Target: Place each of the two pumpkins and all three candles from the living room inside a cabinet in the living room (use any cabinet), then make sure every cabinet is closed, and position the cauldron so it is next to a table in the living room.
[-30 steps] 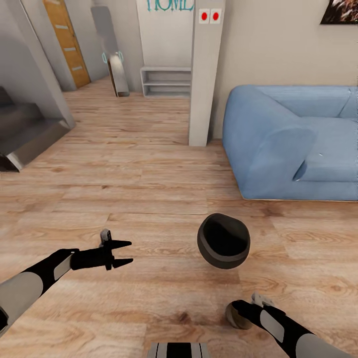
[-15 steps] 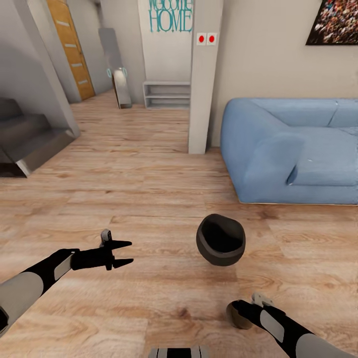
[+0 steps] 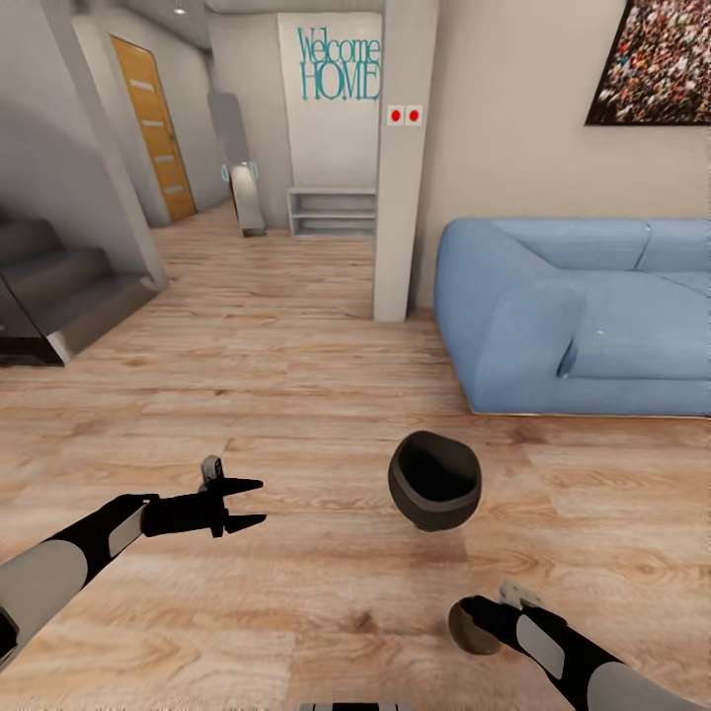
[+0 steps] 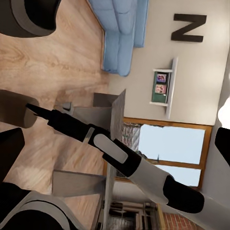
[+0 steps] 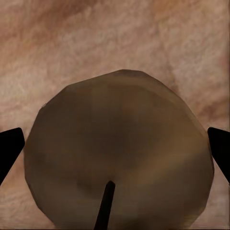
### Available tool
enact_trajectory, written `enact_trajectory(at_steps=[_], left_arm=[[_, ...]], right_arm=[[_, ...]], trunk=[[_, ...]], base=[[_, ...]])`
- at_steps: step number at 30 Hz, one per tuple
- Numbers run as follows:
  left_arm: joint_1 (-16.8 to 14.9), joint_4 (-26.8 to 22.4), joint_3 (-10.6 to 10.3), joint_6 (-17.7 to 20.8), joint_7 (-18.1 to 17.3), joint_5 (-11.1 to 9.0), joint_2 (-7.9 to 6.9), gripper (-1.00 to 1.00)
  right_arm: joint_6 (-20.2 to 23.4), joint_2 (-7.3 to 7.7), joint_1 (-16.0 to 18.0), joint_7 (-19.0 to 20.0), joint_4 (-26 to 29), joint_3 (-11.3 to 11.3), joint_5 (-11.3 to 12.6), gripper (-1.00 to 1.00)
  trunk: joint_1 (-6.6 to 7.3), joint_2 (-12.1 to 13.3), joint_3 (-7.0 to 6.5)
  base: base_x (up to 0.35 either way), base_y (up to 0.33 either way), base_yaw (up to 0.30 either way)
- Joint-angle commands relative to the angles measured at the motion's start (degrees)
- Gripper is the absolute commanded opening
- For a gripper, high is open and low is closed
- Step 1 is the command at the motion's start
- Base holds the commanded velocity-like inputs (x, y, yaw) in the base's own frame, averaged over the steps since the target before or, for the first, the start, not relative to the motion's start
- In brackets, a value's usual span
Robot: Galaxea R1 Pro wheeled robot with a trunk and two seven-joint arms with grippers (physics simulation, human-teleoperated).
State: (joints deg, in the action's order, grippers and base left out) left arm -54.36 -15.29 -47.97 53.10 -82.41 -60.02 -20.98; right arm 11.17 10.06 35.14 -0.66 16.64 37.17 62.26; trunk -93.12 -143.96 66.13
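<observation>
The cauldron (image 3: 434,481) sat on the wood floor (image 3: 276,375) in the near middle, mouth tilted up, well apart from the blue sofa (image 3: 573,316) at the far right. The left gripper (image 3: 245,502) hovered to its left, fingers apart and holding nothing. At the near right, the right gripper (image 3: 472,624) was clamped on a candle (image 5: 120,153), its fingertips at either side of the tan cylinder just above the floor.

A matte black cauldron (image 3: 434,482), a tan-brown candle (image 5: 119,151), a light-blue sofa (image 3: 573,316) and teal wall lettering (image 3: 339,65) are being shown above a warm, wood-grained plank floor (image 3: 296,395).
</observation>
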Motion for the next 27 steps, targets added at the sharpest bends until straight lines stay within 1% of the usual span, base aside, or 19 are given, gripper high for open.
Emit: enact_trajectory(at_steps=[1, 8, 11, 17, 20, 23, 27], left_arm=[[-0.05, -0.01, -0.37, 0.60, -0.29, -0.19, -0.03, 1.00], [-0.05, 0.00, -0.31, 0.60, -0.29, -0.26, -0.19, 1.00], [-0.05, 0.00, -0.29, 0.60, -0.29, -0.27, -0.22, 1.00], [-0.05, 0.00, -0.28, 0.60, -0.29, -0.28, -0.35, 1.00], [-0.05, 0.04, -0.25, 0.60, -0.34, -0.34, -0.50, 1.00], [-0.05, 0.12, -0.22, 0.56, -0.39, -0.42, -1.02, 1.00], [-0.05, 0.27, -0.20, 0.52, -0.46, -0.50, -1.56, 1.00]], right_arm=[[0.22, 0.05, 0.02, -0.13, 0.09, 0.28, 0.24, -1.00], [0.58, 0.05, 0.02, -0.06, 0.45, 0.28, 0.52, -1.00], [1.84, 0.05, 0.02, 0.00, 0.48, 0.28, 0.37, -1.00], [2.41, 0.05, 0.02, 0.04, 0.64, 0.28, 0.40, -1.00], [2.44, 0.05, 0.02, 0.04, 0.66, 0.28, 0.41, -1.00], [2.45, 0.05, 0.02, 0.04, 0.67, 0.28, 0.34, -1.00], [2.45, 0.05, 0.02, 0.10, 0.67, 0.28, 0.25, -1.00]], trunk=[[0.06, 0.00, -0.18], [0.24, 0.09, -1.73], [0.31, 0.13, -2.39], [0.47, 0.21, -3.72], [0.47, 0.21, -3.72], [0.47, 0.21, -3.72], [0.47, 0.21, -3.72]], base=[[-0.267, 0.000, 0.000], [-0.314, 0.005, -0.012], [-0.329, 0.084, -0.192], [-0.297, 0.142, -0.268], [-0.086, 0.048, -0.277], [-0.065, 0.032, -0.278], [-0.207, 0.078, -0.278]])
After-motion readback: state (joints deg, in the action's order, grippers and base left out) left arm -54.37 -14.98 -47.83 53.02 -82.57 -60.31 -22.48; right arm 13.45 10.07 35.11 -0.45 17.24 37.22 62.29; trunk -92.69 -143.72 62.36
